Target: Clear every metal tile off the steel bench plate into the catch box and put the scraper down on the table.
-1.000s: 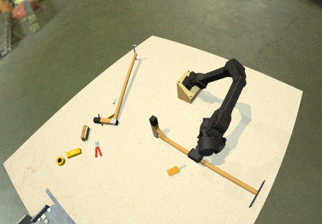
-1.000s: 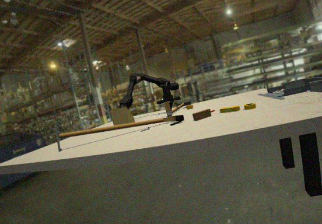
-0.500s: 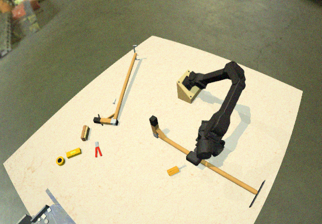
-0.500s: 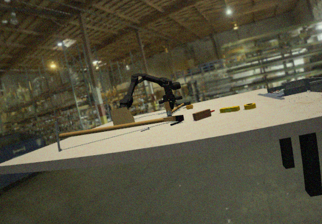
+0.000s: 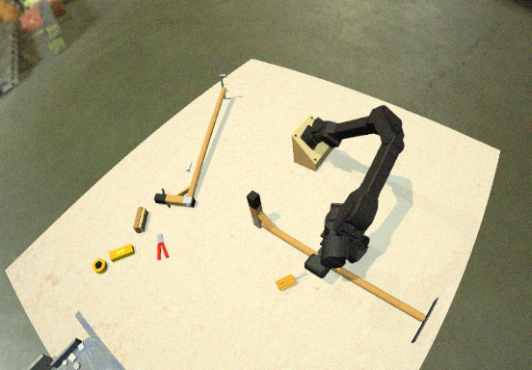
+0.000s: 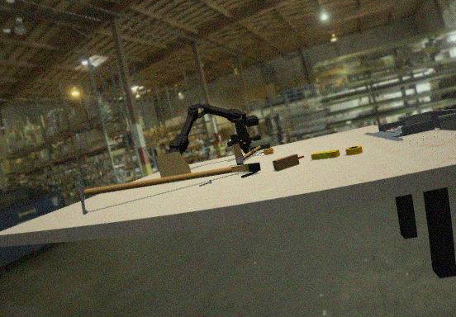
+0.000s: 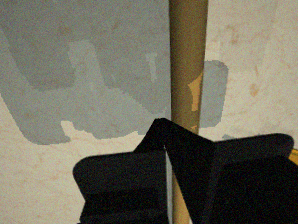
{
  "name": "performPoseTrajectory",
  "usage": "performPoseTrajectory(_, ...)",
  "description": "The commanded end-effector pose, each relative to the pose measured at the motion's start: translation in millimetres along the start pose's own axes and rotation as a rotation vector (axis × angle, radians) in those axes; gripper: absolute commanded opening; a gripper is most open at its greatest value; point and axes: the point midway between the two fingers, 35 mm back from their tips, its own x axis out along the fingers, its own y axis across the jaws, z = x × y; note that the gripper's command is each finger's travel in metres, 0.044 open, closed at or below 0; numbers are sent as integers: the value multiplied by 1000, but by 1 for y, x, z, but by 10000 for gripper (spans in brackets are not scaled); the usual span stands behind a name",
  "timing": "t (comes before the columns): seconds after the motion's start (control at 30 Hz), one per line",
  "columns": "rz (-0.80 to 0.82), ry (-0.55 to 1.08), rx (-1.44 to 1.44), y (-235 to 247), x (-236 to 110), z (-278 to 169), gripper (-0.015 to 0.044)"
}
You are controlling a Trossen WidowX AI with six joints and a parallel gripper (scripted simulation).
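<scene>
The hand [image 5: 319,266] hangs low over the table [image 5: 231,308] with its fingers pressed together and nothing between them. Directly beneath it runs the wooden shaft of the long scraper [image 5: 371,286], which lies flat on the table. In the wrist view the shaft [image 7: 187,65] passes straight under the closed fingertips and on ahead of the hand; whether the fingertips touch the wood cannot be told.

To one side of the hand the shaft ends in a thin dark blade [image 5: 425,320] near the table's edge; to the other side it bends into a short upright stub with a black cap [image 5: 253,198].

Just beside the hand, on the side away from the arm's tan pedestal [image 5: 303,156], lies a small orange-handled screwdriver [image 5: 285,281]. Well apart from the hand lies a second long wooden tool [image 5: 207,140] with a black grip. Near that grip sit a wooden block [image 5: 140,219], red pliers [image 5: 162,248], a yellow bar [image 5: 121,252] and a yellow ring [image 5: 99,265].

Far from the hand, at the table's corner, the steel bench plate [image 5: 93,349] shows only in part, with small pale tiles [image 5: 71,356] on it.
</scene>
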Motion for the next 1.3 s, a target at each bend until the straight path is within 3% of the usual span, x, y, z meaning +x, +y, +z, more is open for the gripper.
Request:
performPoseTrajectory(0.0,-2,-3,-5,-5,-1,1,0)
performPoseTrajectory(1.27,-4,-3,-6,-42,0,1,0)
